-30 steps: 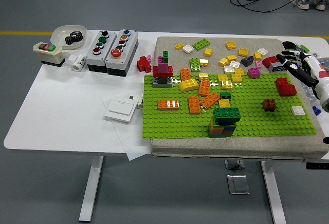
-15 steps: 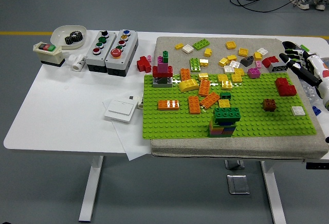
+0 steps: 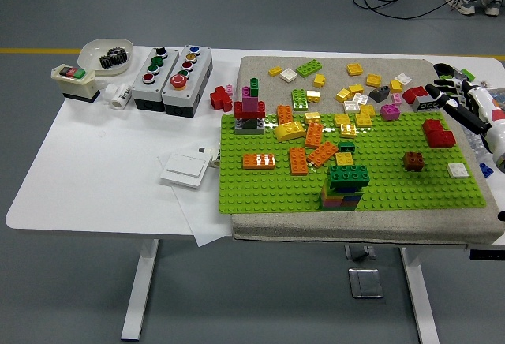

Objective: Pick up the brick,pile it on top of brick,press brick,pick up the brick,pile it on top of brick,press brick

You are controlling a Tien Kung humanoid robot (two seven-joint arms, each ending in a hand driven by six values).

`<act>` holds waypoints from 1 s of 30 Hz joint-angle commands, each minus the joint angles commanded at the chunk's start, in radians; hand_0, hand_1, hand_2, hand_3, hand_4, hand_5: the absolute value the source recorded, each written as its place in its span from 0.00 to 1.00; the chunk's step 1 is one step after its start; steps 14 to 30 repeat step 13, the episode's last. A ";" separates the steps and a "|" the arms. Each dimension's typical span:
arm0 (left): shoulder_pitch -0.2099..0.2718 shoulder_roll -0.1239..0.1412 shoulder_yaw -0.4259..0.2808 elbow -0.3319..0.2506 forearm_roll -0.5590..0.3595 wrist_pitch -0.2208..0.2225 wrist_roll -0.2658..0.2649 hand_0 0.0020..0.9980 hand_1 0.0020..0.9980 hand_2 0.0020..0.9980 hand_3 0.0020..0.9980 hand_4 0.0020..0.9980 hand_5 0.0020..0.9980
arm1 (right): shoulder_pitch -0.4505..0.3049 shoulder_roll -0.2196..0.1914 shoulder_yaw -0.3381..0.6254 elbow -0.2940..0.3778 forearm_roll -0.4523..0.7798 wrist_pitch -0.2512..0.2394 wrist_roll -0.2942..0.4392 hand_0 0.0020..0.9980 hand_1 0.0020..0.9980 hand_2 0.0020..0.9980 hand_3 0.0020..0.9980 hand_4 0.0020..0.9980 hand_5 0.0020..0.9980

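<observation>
Fingers spread and holding nothing, the right hand (image 3: pixel 465 101) is holding in place by the green baseplate (image 3: pixel 260 190)'s right edge, bricks there unmoved, suggesting a fresh approach.

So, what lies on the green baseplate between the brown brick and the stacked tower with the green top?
In the head view, nothing: between the brown brick and the tower only bare studs of the green baseplate show.
</observation>
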 joint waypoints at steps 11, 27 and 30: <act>-0.001 -0.004 0.015 0.002 -0.028 0.007 -0.008 0.67 0.71 0.73 0.59 0.68 0.66 | 0.001 -0.003 -0.005 -0.009 -0.006 -0.007 -0.004 0.75 0.73 0.78 0.78 0.97 0.90; -0.001 -0.004 0.016 0.003 -0.032 0.008 -0.009 0.67 0.71 0.73 0.59 0.68 0.66 | 0.003 -0.004 -0.005 -0.010 -0.010 -0.008 -0.006 0.75 0.73 0.78 0.78 0.97 0.90; -0.001 -0.004 0.016 0.003 -0.032 0.008 -0.009 0.67 0.71 0.73 0.59 0.68 0.66 | 0.003 -0.004 -0.005 -0.010 -0.010 -0.008 -0.006 0.75 0.73 0.78 0.78 0.97 0.90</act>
